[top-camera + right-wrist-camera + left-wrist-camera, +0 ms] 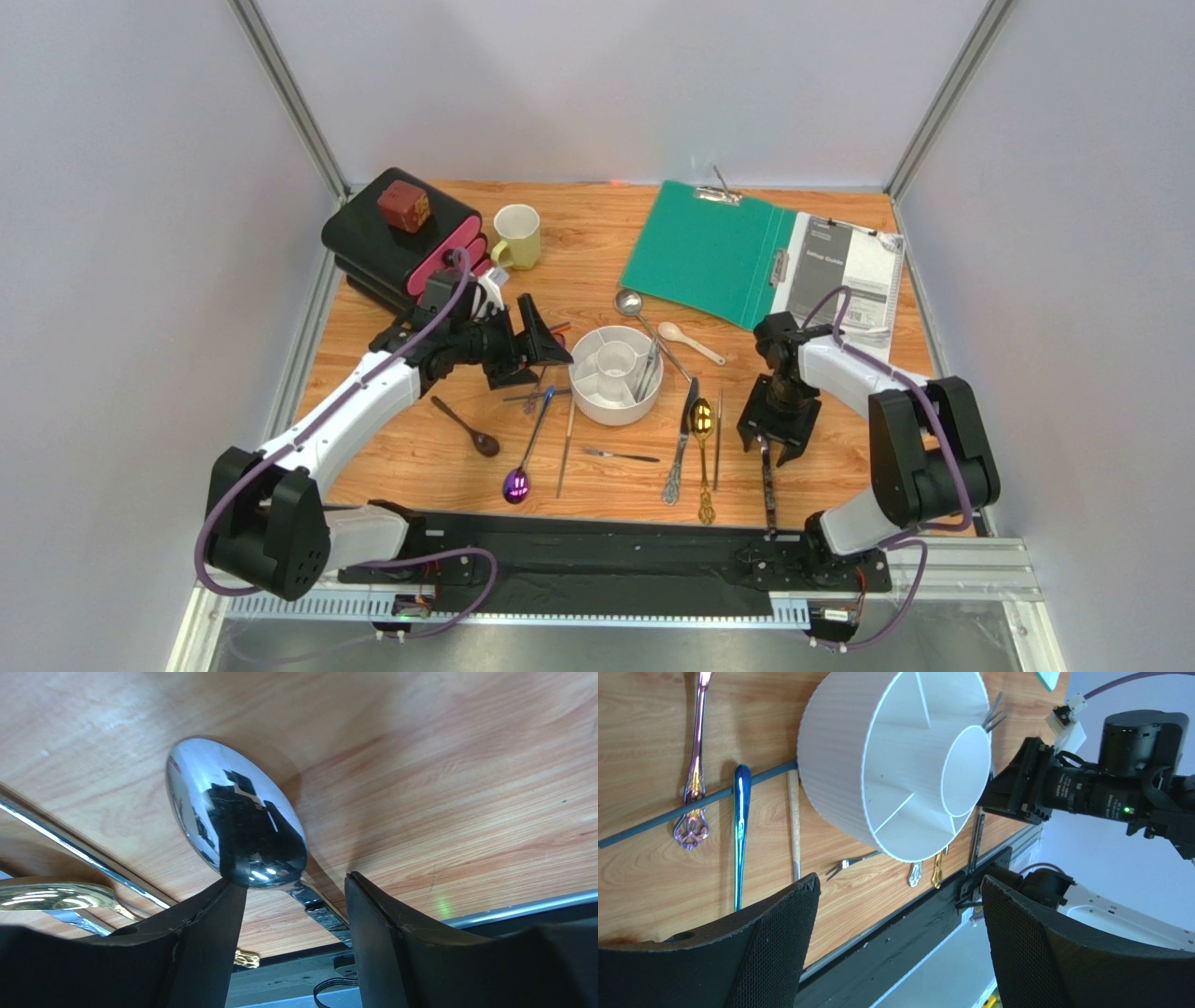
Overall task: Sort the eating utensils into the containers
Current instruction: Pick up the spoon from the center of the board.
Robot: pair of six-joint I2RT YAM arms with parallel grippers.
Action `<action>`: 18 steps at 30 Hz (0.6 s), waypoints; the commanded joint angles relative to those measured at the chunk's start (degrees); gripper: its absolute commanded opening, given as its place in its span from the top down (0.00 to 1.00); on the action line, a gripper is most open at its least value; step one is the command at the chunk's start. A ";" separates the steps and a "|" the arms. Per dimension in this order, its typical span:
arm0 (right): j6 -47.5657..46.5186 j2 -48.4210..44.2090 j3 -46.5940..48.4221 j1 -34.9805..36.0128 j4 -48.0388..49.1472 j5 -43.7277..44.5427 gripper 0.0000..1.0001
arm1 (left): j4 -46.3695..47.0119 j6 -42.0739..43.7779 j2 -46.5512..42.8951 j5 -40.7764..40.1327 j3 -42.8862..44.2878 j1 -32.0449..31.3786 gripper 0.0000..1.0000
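Top external view shows the wooden tabletop (421,469) with the round white holder with inner walls (606,408) near its middle. A few silver utensils (645,371) stand in the holder's right part. The left hand (550,343) hangs just left of the holder. Its two fingers are spread wide, with nothing between them. In the left wrist view the holder (843,749) sits right in front of those black fingers (773,941).

The right hand (774,437) is low over the right side of the tabletop, above a shiny silver spoon (769,493). In the right wrist view the spoon's bowl (235,815) lies on the wood. Its thin neck runs between the fingers (203,945), which are spread and not pinching it.

More utensils lie loose on the wood. A gold spoon (701,420) and a silver knife (683,451) are between the holder and the right hand. A shiny purple spoon (516,485) and a dark brown spoon (470,427) lie to the near left. A small white spoon (687,340) lies just right of the holder. A pale yellow mug (515,235) and a green folder (709,252) sit at the far side.
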 commanded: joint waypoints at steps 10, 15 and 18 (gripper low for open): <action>-1.16 10.17 7.25 0.25 2.83 -6.44 0.87 | -3.15 6.07 -1.30 -0.42 7.70 -0.43 0.11; -2.13 10.53 9.98 1.04 2.12 -7.59 0.96 | -4.75 7.48 -2.36 -2.36 8.51 -0.34 0.11; -2.40 9.31 10.95 1.40 1.51 -6.71 1.00 | -4.13 7.04 -0.96 -1.83 8.77 -0.25 0.11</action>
